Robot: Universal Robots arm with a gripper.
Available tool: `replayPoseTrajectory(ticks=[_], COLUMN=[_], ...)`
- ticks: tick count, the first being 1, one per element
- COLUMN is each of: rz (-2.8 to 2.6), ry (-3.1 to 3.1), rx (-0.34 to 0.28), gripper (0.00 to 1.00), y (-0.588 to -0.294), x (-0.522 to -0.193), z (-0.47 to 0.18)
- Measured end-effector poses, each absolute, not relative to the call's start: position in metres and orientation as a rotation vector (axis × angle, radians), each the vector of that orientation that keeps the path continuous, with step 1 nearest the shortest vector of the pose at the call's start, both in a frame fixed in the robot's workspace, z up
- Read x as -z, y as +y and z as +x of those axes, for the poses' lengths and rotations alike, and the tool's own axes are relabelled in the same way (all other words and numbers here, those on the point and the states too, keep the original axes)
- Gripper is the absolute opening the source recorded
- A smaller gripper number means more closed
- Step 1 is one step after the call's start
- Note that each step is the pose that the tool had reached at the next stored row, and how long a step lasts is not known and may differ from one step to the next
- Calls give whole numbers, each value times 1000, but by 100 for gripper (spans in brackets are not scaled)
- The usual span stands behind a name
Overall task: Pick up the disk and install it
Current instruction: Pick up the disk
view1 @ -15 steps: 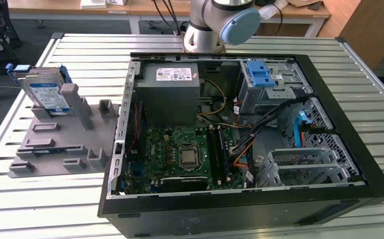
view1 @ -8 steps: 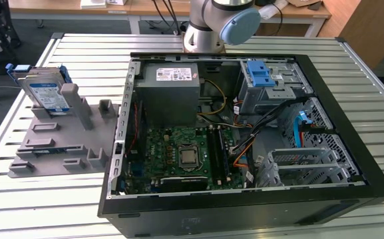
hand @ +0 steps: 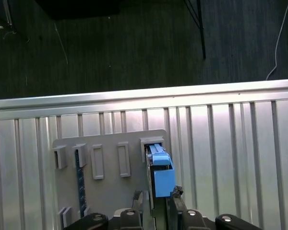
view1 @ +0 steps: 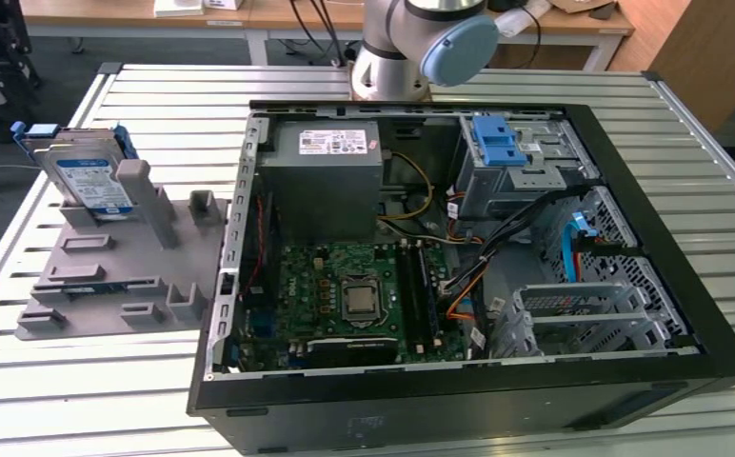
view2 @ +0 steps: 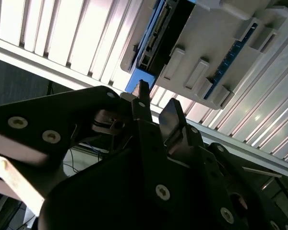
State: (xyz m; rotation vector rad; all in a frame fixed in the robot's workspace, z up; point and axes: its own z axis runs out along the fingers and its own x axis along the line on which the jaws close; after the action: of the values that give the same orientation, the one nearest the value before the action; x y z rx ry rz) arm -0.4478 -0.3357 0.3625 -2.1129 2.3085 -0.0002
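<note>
Disk upright in a slot of the grey fixture, on the slatted table at the exterior view's left; just beside the open computer case. Gripper above the disk's blue bracket end in the first wrist view; fingers spread, grasping nothing.

A slatted metal table is set on a dark carpeted floor. Light wooden desks are placed behind it, and dark cables are seen hanging by them.
</note>
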Motion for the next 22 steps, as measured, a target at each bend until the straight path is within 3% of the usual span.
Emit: replayPoseTrajectory(ticks=[18,20,22], rz=[-2120,-2120,-2120], ry=[2309,2309,2309], rx=[-21,-21,-21], gripper=[37,42,54], y=[-335,-335,-335], x=[-361,-361,-361], z=[-447,-447,-447])
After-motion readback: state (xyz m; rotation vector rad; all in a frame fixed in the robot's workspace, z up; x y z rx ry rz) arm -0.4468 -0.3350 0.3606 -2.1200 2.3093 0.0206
